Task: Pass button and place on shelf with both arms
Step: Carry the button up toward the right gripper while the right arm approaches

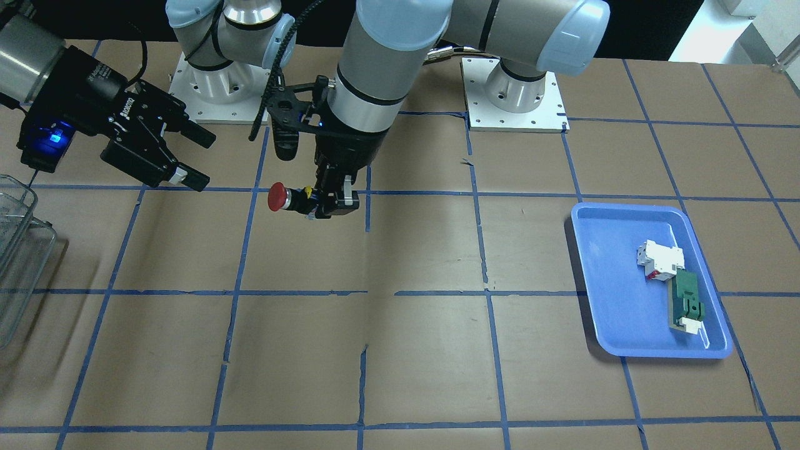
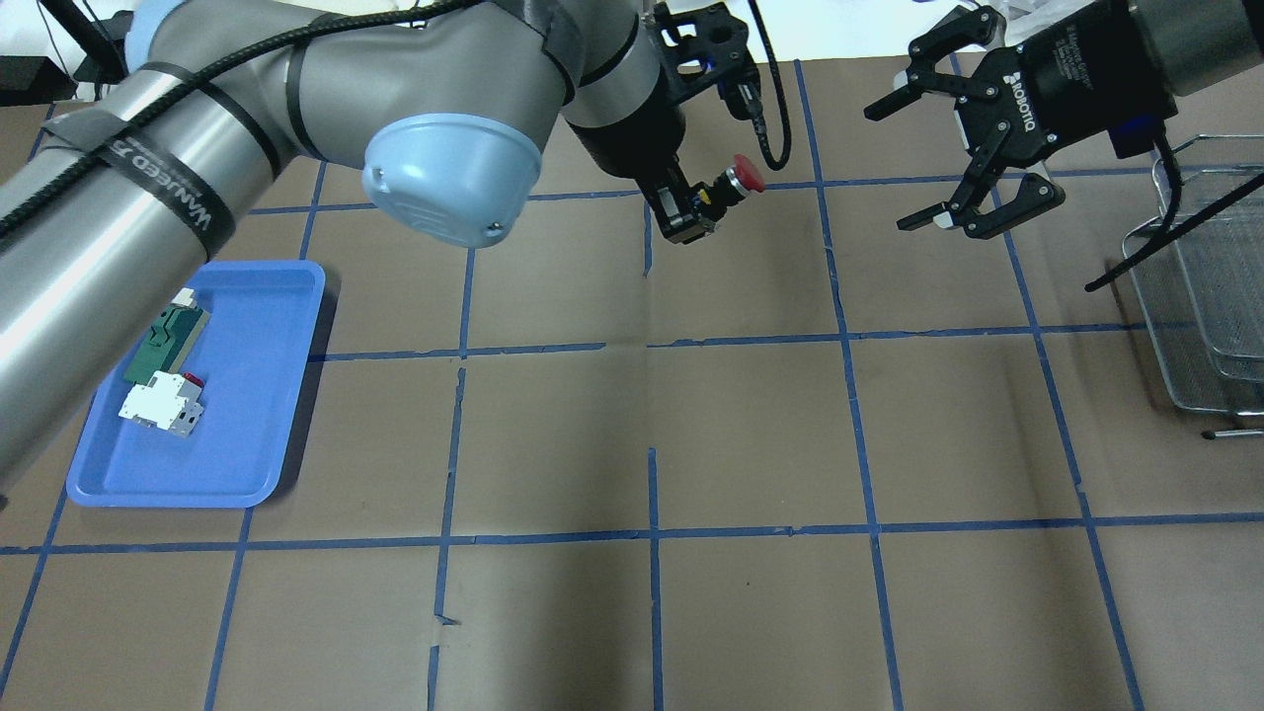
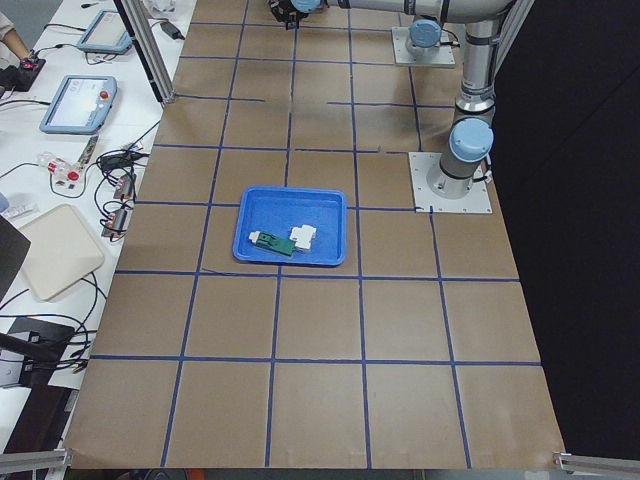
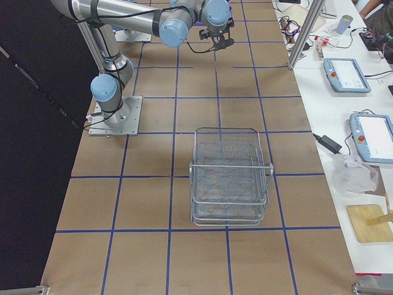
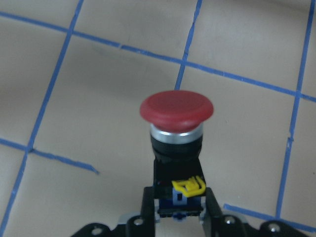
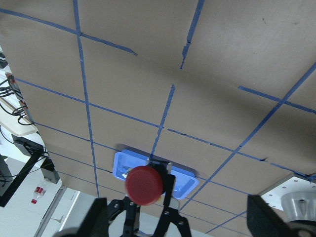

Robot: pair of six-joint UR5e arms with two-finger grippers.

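The button, red cap with a black body, is held sideways above the table in my left gripper, which is shut on its body. The red cap points toward my right gripper, which is open and empty, a short gap away. Overhead, the button juts from the left gripper toward the open right gripper. The left wrist view shows the button between the fingers. The right wrist view looks at the red cap head-on. The wire shelf stands beyond the right gripper.
A blue tray on my left side holds a white block switch and a green flat part. The shelf stands on the table on my right side. Brown paper with a blue tape grid covers the table.
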